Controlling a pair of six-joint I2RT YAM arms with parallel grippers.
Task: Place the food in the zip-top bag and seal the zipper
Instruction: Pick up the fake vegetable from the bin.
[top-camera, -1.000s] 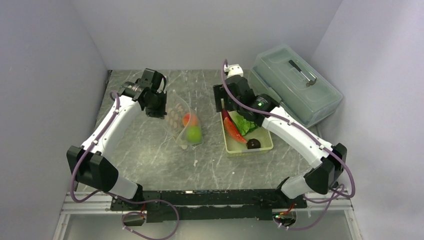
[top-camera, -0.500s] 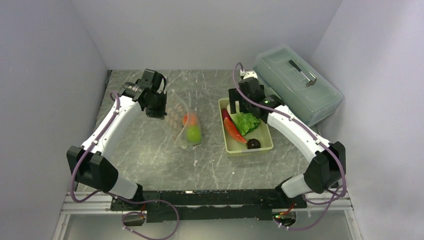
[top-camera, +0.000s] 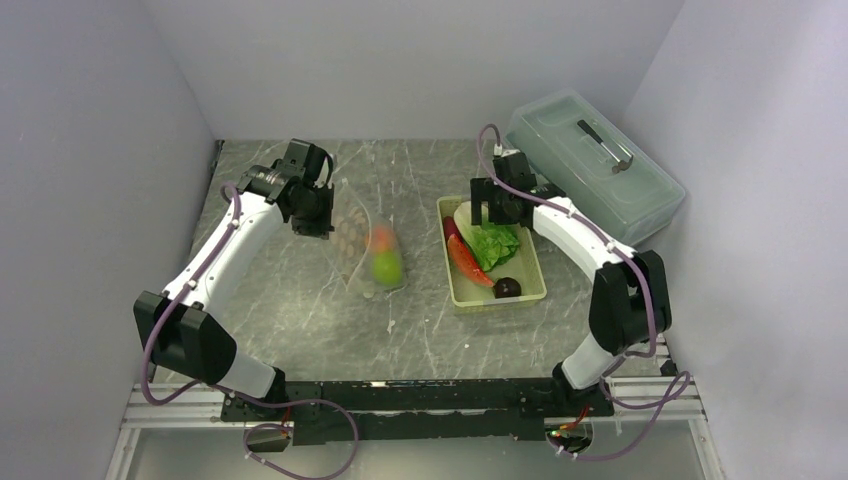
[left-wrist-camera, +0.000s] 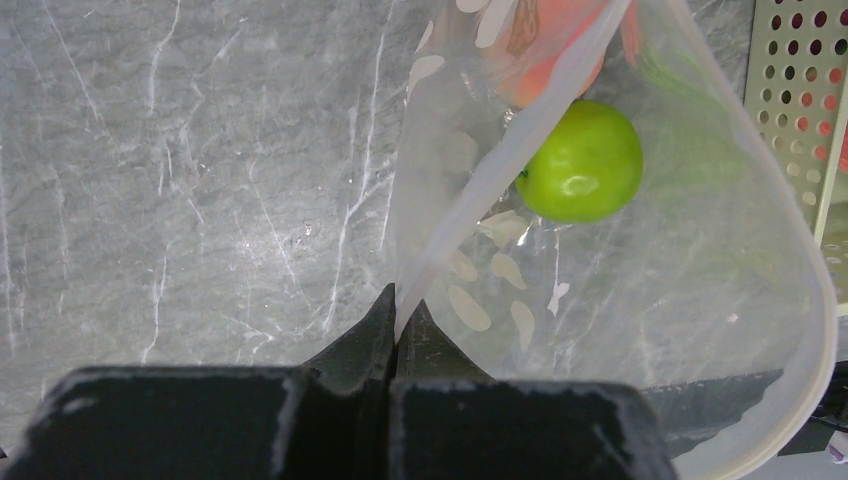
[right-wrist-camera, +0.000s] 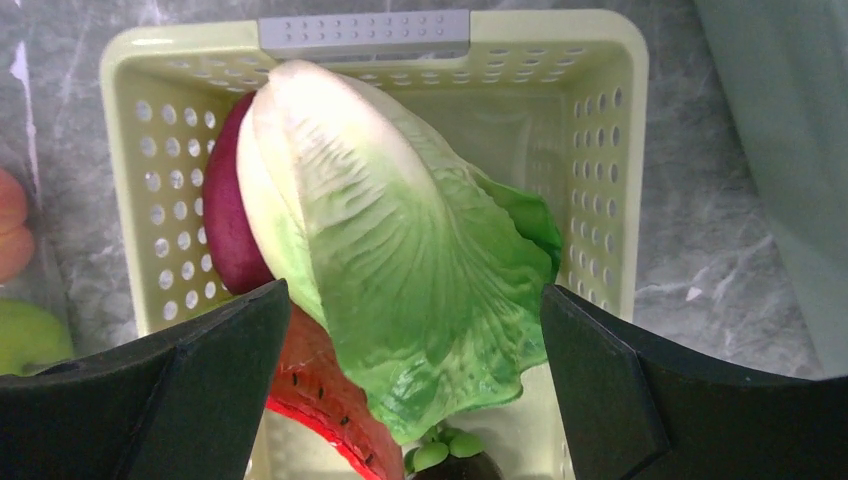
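left pincer clamped on the bag's edge, right pincer wide over the basket

in the top view the left gripper (top-camera: 312, 215) is closed tight on the mouth edge of the zip-top bag (top-camera: 365, 245), at the bag's 10 o'clock corner. its wrist view shows both fingertips pressed together on the zipper (left-wrist-camera: 500, 170), a whitish strip running off toward 1 o'clock. the bag's mouth stands open in a loop, and its print is small pale oval spots. inside lie the orange-red ball (top-camera: 379, 238) and, at its 6 o'clock, the green ball (top-camera: 387, 267).

the right gripper (top-camera: 490, 205) hangs with its jaws spread wide, holding nothing, over the 12 o'clock end of the pale green perforated basket (top-camera: 495, 298), at 3 o'clock of the bag. the basket holds the leafy green lettuce (right-wrist-camera: 400, 270), a dark purple-red piece (right-wrist-camera: 232, 210) at its 9 o'clock, the red-orange long piece (right-wrist-camera: 320, 380) at its 7 o'clock, and the dark maroon ball (top-camera: 507, 288) at the 6 o'clock end. a translucent lidded box (top-camera: 590, 165) stands at 1 o'clock of the basket.
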